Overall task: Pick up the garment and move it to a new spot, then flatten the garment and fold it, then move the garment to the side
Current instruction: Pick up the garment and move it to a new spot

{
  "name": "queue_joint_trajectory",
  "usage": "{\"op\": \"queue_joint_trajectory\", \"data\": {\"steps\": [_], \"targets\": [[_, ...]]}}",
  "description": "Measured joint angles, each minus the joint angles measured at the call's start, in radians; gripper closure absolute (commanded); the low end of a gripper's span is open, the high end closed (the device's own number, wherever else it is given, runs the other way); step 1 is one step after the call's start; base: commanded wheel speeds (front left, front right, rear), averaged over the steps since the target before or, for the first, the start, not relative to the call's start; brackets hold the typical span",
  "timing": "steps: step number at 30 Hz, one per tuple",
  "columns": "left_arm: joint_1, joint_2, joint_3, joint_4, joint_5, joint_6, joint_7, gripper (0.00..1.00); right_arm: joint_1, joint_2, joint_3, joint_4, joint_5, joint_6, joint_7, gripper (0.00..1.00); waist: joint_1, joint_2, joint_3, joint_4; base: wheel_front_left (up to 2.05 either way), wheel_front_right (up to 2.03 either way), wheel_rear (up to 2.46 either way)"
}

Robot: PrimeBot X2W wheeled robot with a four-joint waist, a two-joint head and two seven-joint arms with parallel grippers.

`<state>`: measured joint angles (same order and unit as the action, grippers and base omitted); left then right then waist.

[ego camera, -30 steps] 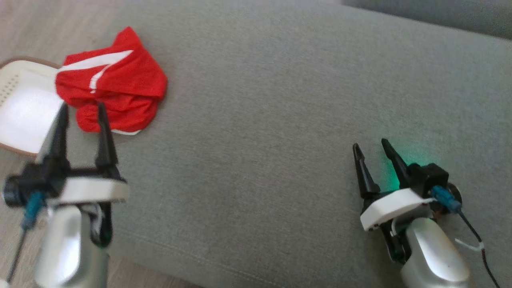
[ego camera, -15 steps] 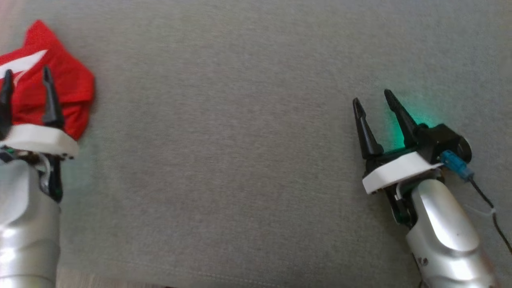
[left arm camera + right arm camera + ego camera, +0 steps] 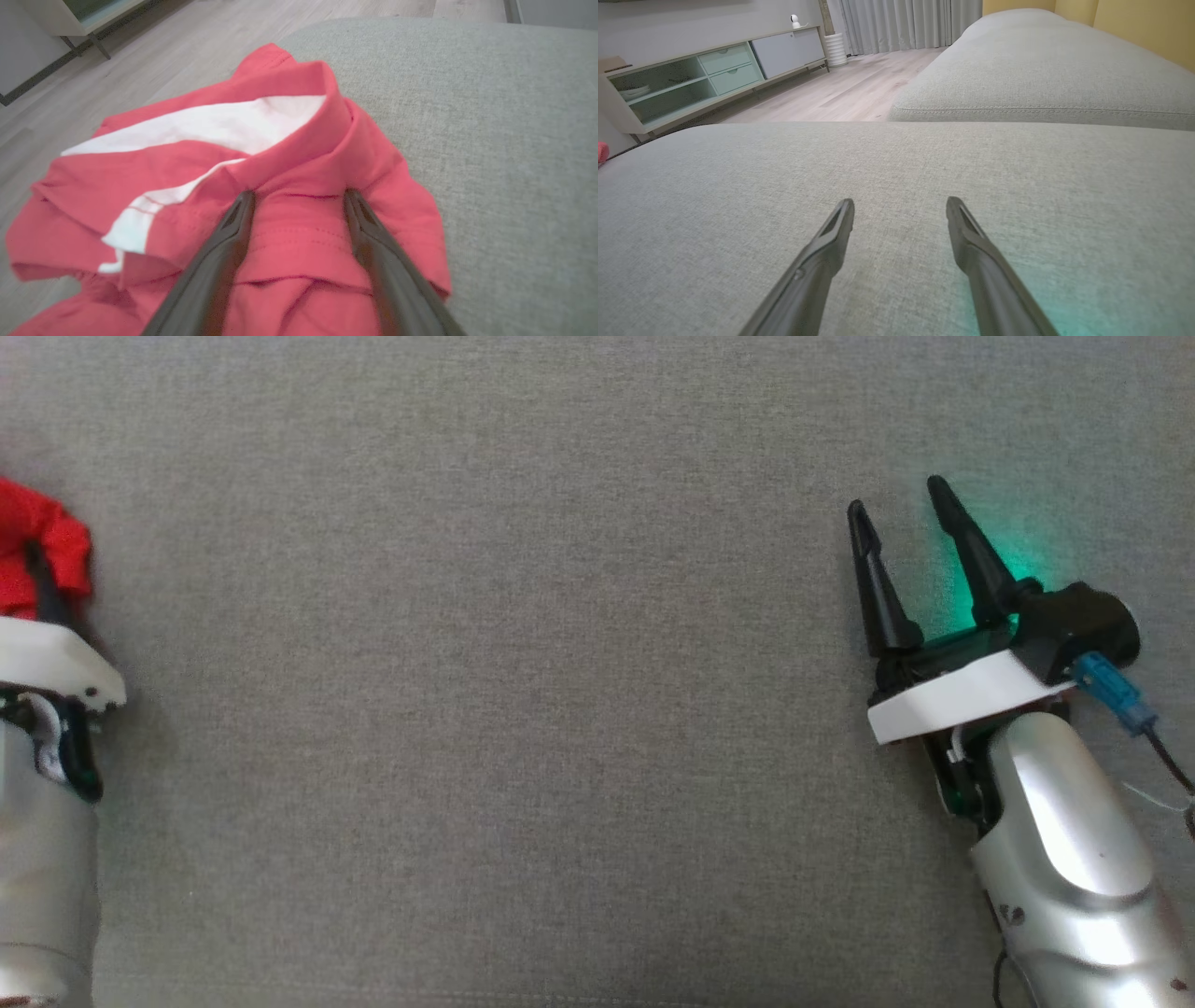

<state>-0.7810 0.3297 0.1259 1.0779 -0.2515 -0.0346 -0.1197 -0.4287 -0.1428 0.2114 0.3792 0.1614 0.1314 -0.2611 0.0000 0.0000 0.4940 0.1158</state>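
Note:
The garment (image 3: 289, 135) is a crumpled red shirt with white stripes, lying near a corner of the grey sofa cushion (image 3: 513, 663). In the head view a small part of the garment (image 3: 42, 537) shows at the far left edge. My left gripper (image 3: 299, 195) is open, its two fingertips pressed down onto the red fabric with a fold lying between them. Its white wrist plate (image 3: 51, 663) sits at the left edge of the head view. My right gripper (image 3: 896, 497) is open and holds nothing, far to the right over bare cushion, also seen as the right gripper (image 3: 901, 204) in its wrist view.
Wooden floor (image 3: 117, 70) lies just beyond the cushion corner behind the garment. A second cushion (image 3: 1041, 79) adjoins past a seam. A low cabinet (image 3: 691, 79) and curtains (image 3: 901, 23) stand across the room.
The head camera has swung right, so the garment slid to the view's left edge. My left gripper has gone from the garment's near edge onto the fabric. The right gripper stays open.

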Motion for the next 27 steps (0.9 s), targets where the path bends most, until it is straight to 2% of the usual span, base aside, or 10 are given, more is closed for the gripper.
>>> {"op": "queue_joint_trajectory", "data": {"steps": [2,9,18,22,27], "targets": [[-0.019,0.002,0.001,0.014,-0.007,0.001,0.003,1.0,-0.003,-0.001,-0.005,-0.001,0.006,0.0,0.0,0.0,0.0,0.0,0.004,-0.004,0.0,0.0,0.0],[-0.023,0.005,-0.032,0.018,0.013,-0.01,-0.083,1.0,-0.007,0.0,-0.027,0.03,0.006,0.0,0.0,0.0,0.0001,0.0,-0.026,-0.008,0.0,0.0,0.0],[-0.051,-0.003,-0.164,-0.165,0.095,-0.068,-0.13,1.0,0.086,0.046,-0.045,0.097,0.025,0.0,0.002,0.0,0.0,0.0,-0.138,-0.032,0.0,0.0,0.0],[-0.044,-0.039,-0.224,-0.245,0.099,-0.081,-0.132,1.0,0.112,0.069,-0.04,0.113,0.034,0.0,0.002,0.0,-0.0001,0.0,-0.189,-0.079,0.0,0.0,0.0],[0.021,-0.137,-0.313,-0.337,0.094,-0.09,-0.133,1.0,0.138,0.076,-0.02,0.124,0.045,0.0,0.002,0.0,-0.0002,0.0,-0.238,-0.168,0.0,0.0,0.0]]}}
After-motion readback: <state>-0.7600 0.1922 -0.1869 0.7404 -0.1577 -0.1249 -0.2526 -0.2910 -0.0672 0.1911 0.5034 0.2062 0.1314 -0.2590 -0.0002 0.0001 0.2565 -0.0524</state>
